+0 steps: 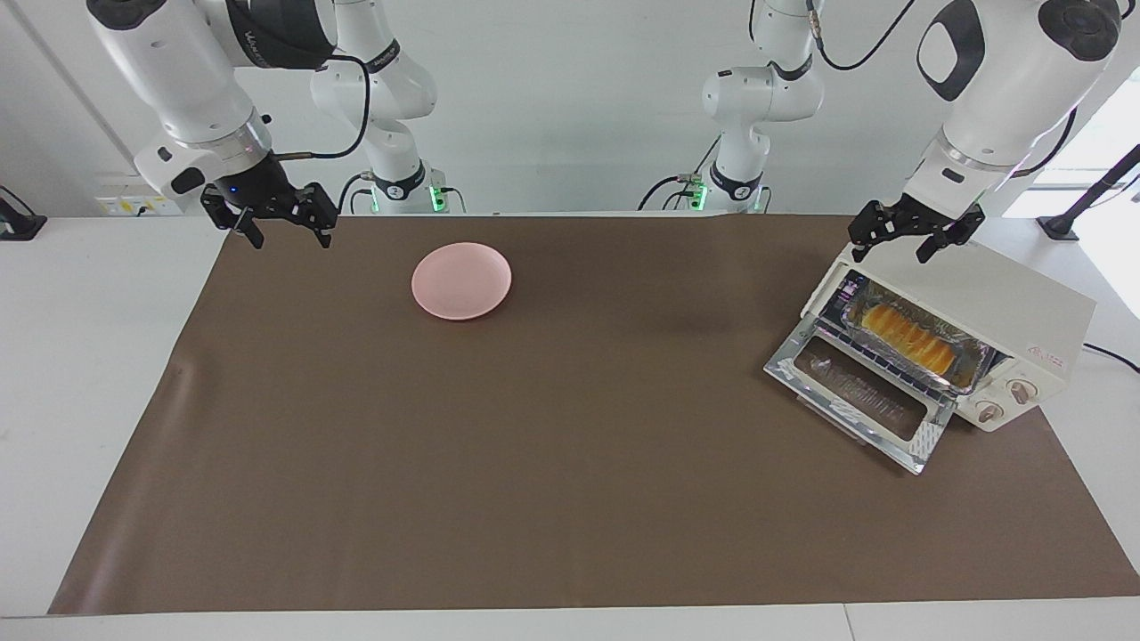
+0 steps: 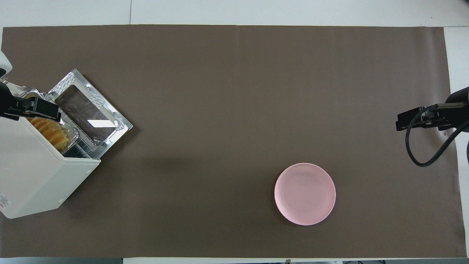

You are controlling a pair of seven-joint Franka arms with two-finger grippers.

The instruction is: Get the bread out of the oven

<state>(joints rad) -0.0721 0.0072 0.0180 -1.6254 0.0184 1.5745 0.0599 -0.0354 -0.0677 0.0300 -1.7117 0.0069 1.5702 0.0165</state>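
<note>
The cream-white oven point(image 1: 1024, 312) stands at the left arm's end of the table with its glass door point(image 1: 859, 396) folded down open. The golden ridged bread point(image 1: 908, 338) lies in a silver foil tray point(image 1: 975, 367) on the rack inside. In the overhead view the oven point(image 2: 36, 176), its door point(image 2: 91, 110) and the bread point(image 2: 51, 134) also show. My left gripper point(image 1: 889, 254) hangs open just above the oven's top edge, over the opening point(image 2: 36, 109), holding nothing. My right gripper point(image 1: 292, 239) waits open and empty in the air over the cloth's edge at the right arm's end point(image 2: 414, 120).
A round pink plate point(image 1: 461, 280) lies on the brown cloth point(image 1: 534, 463), nearer to the robots, between the middle and the right arm's end; it also shows in the overhead view point(image 2: 305, 193). White table shows around the cloth.
</note>
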